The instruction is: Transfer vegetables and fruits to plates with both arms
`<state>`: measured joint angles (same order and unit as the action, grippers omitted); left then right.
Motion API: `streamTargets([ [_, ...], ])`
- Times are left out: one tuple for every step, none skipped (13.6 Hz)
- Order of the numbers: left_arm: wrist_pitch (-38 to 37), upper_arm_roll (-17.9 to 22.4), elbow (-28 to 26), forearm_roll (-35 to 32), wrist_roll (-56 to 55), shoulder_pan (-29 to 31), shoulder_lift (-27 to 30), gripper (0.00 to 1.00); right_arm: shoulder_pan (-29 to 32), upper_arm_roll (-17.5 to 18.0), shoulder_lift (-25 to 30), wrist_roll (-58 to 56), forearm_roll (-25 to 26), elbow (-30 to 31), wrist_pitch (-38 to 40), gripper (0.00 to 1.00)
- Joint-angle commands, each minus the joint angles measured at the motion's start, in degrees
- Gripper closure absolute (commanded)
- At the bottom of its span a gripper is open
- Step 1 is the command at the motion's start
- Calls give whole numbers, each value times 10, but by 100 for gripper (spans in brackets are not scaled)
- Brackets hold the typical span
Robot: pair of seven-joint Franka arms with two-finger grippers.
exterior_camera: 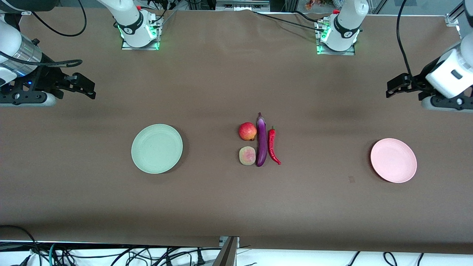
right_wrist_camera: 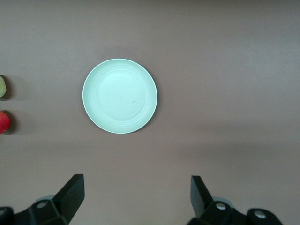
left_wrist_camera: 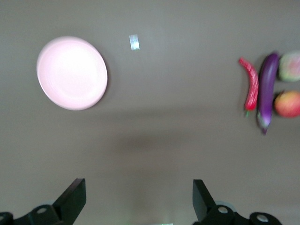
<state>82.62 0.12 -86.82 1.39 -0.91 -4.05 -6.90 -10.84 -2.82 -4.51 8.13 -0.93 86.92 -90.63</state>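
The purple eggplant (exterior_camera: 261,140) lies mid-table with the red chili pepper (exterior_camera: 272,146) beside it toward the left arm's end. On its other flank are the red-and-yellow fruit (exterior_camera: 247,131) and, nearer the front camera, the pale blushed fruit (exterior_camera: 247,155). The mint plate (exterior_camera: 157,148) and pink plate (exterior_camera: 393,160) are both empty. My right gripper (exterior_camera: 83,87) is open and empty, in the air at its end; its wrist view (right_wrist_camera: 137,197) shows the mint plate (right_wrist_camera: 120,95). My left gripper (exterior_camera: 397,87) is open and empty; its wrist view (left_wrist_camera: 139,197) shows the pink plate (left_wrist_camera: 71,72), chili (left_wrist_camera: 251,84) and eggplant (left_wrist_camera: 267,89).
A brown cloth covers the table. A small pale mark (exterior_camera: 351,179) sits on it near the pink plate and also shows in the left wrist view (left_wrist_camera: 134,42). The arm bases (exterior_camera: 139,33) (exterior_camera: 338,37) stand farthest from the front camera. Cables hang along the front edge.
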Motion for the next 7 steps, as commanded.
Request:
streamTargets([
  [-40, 1, 16, 12, -7, -11, -56, 0, -1, 1, 4, -8, 10, -2, 4, 0],
  [-37, 0, 17, 17, -7, -11, -77, 0, 0, 1, 4, -8, 10, -2, 5, 0],
  [-24, 0, 21, 33, -10, -15, -101, 0, 0, 1, 4, -8, 10, -2, 5, 0],
  [1, 1, 23, 54, -24, -21, -131, 0, 1, 1, 4, -8, 10, -1, 5, 0],
  [31, 0, 23, 67, -50, -21, -151, 0, 1, 1, 4, -8, 10, -1, 5, 0],
  [58, 0, 22, 78, -73, -29, -164, 0, 1, 1, 4, -8, 10, -2, 5, 0],
  [85, 0, 23, 84, -105, -47, -182, 0, 1, 1, 4, -8, 10, -1, 5, 0],
])
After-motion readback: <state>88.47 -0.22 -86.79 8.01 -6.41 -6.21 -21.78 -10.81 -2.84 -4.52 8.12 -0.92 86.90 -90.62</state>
